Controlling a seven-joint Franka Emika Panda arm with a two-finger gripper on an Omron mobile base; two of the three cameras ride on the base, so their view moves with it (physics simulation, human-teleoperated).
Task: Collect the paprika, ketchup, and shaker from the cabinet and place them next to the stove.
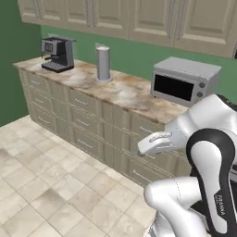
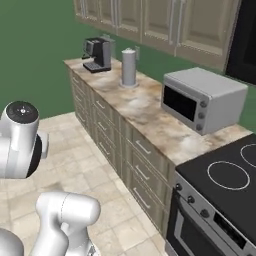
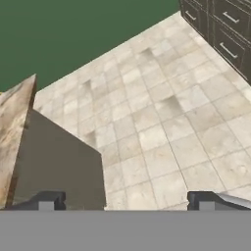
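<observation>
Stove (image 2: pixel 227 187), the black glass cooktop with white ring burners, sits at the right end of the marble counter (image 2: pixel 150 117), cut off by the frame edge so that one burner ring is whole and a second is partly seen; three knobs on its steel front can be counted, and the oven door below is cropped. Just beside it on the counter stands one grey toaster oven (image 2: pixel 202 100), then, farther along, one tall steel cylinder (image 2: pixel 129 67) whose make is hard to tell, and one black coffee machine (image 2: pixel 97 54) near the far end. A row of beige wall cupboards (image 1: pixel 139 18) runs above, their tops cut off. In the left base view the arm's white body hides the counter's near end.

In the hand view the gripper (image 3: pixel 128 201) points down at the tiled floor (image 3: pixel 157 112), its two dark finger tips (image 3: pixel 46 201) standing wide apart with nothing between them. A counter corner (image 3: pixel 17 127) intrudes at that view's left, and dark drawer fronts (image 3: pixel 225 34) are cropped at upper right.
</observation>
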